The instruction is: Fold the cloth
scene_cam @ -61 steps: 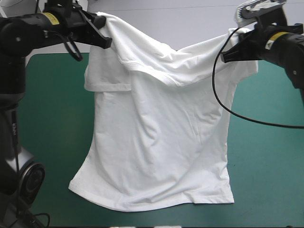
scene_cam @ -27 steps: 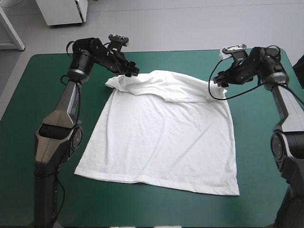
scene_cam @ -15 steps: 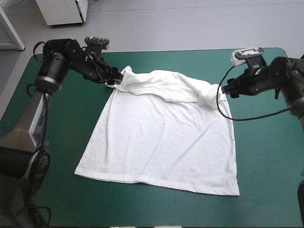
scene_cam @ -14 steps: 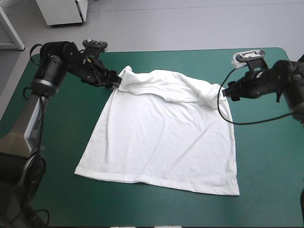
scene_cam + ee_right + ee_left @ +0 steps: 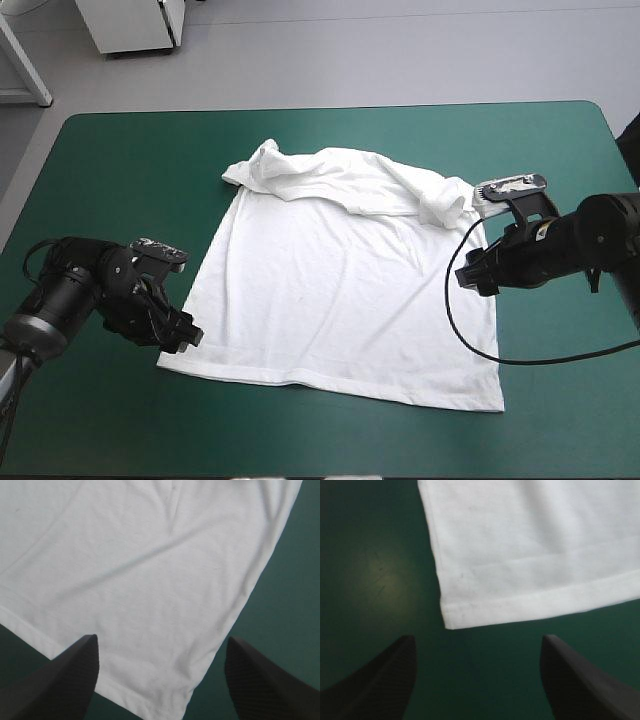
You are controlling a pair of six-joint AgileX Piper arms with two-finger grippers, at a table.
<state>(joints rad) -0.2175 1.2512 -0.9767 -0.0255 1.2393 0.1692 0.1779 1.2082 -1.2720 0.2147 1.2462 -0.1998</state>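
The white T-shirt (image 5: 340, 290) lies spread flat on the middle of the table, hem toward the near edge, its collar and sleeves bunched in a rumpled ridge (image 5: 340, 180) on the far side. My left gripper (image 5: 190, 338) is low at the hem's near-left corner, open. In the left wrist view that corner (image 5: 447, 622) lies just ahead of my left gripper (image 5: 477, 640), untouched. My right gripper (image 5: 463, 280) hovers open at the shirt's right side edge. Under the right gripper (image 5: 162, 639) there is shirt cloth (image 5: 150, 555), with the hem corner close by.
The teal-green cover (image 5: 120, 200) shows in wide bands to the left and right of the shirt. A narrower strip (image 5: 330, 430) runs between the hem and the table's near edge.
Both grippers have let go of the shirt's shoulders, which now lie bunched on the table. The left arm swung to the near-left hem corner, the right arm nearer along the right edge.
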